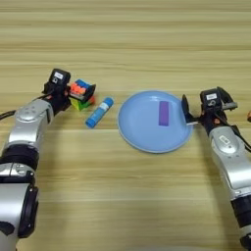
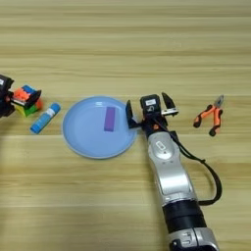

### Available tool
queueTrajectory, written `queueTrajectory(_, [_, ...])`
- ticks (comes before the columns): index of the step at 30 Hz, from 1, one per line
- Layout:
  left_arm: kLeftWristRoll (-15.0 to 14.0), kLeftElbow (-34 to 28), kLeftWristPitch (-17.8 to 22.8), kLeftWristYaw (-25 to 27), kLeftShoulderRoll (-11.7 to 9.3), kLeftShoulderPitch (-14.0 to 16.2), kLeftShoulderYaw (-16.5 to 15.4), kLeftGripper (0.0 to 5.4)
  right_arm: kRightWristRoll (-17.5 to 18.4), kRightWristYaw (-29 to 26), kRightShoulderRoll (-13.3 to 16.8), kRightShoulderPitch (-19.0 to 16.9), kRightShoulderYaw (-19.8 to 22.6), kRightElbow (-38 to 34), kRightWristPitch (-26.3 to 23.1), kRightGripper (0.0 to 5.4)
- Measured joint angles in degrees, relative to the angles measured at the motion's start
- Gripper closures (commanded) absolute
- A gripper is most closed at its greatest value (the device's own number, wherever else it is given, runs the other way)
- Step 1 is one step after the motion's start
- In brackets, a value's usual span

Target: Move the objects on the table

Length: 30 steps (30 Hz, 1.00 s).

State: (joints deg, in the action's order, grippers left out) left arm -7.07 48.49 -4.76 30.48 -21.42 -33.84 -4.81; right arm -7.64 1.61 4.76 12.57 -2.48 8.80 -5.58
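Observation:
The small multicolour puzzle cube (image 1: 79, 90) sits tilted at the left of the table (image 1: 125, 39), and my left gripper (image 1: 83, 95) is open at it, a black finger on either side. A blue glue-stick tube (image 1: 99, 112) with a white band lies just right of the cube, pointing diagonally. The purple block (image 1: 163, 113) lies on the round light-blue plate (image 1: 142, 125) at the centre. My right gripper (image 2: 148, 109) stands open at the plate's right rim, its left finger (image 2: 129, 113) over the rim, holding nothing.
Orange-handled pliers (image 2: 210, 115) lie on the table to the right of my right gripper. A black cable (image 2: 208, 171) loops beside the right forearm.

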Motion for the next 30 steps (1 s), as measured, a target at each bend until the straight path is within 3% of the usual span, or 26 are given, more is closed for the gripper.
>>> queueTrajectory(30, [2.3, 8.5, -2.4, -0.6, 0.8, -1.1, 0.7, 0.03, 0.0, 0.0, 0.0, 0.2, 0.0, 0.1, 0.1, 0.0])
